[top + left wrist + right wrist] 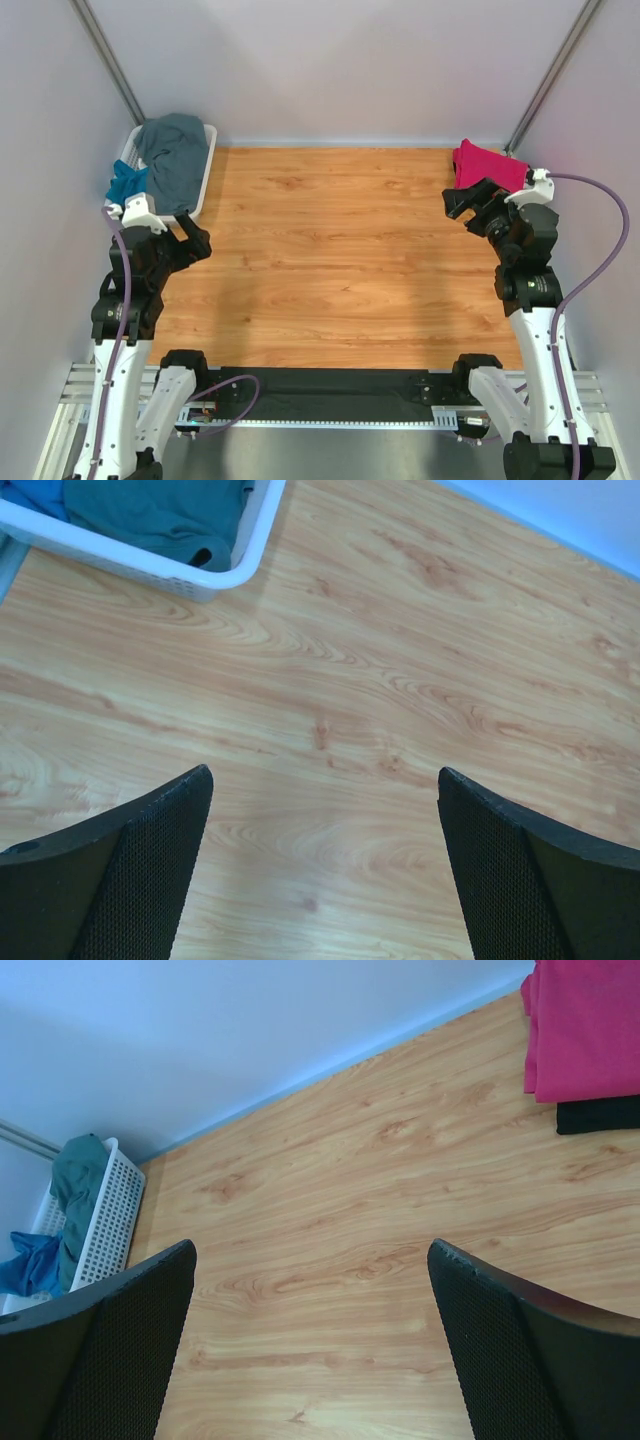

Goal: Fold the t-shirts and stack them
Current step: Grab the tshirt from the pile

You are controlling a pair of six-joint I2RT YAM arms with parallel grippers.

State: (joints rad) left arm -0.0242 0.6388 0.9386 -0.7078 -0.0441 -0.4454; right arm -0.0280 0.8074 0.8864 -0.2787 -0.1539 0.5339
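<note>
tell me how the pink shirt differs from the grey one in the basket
Colour: the pink shirt is bright magenta, the grey shirt dull slate.
Place: the pink shirt lies at the far right of the table, the grey shirt in the white basket at far left.
Pose: the pink shirt looks folded flat, the grey shirt is a crumpled heap.
Both are plain and unheld.

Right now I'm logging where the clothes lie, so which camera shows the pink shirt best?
The top view: the pink shirt lies at the far right corner of the table, almost wholly in frame. The right wrist view is closer but crops it at the picture's edge. The left wrist view misses it.
</note>
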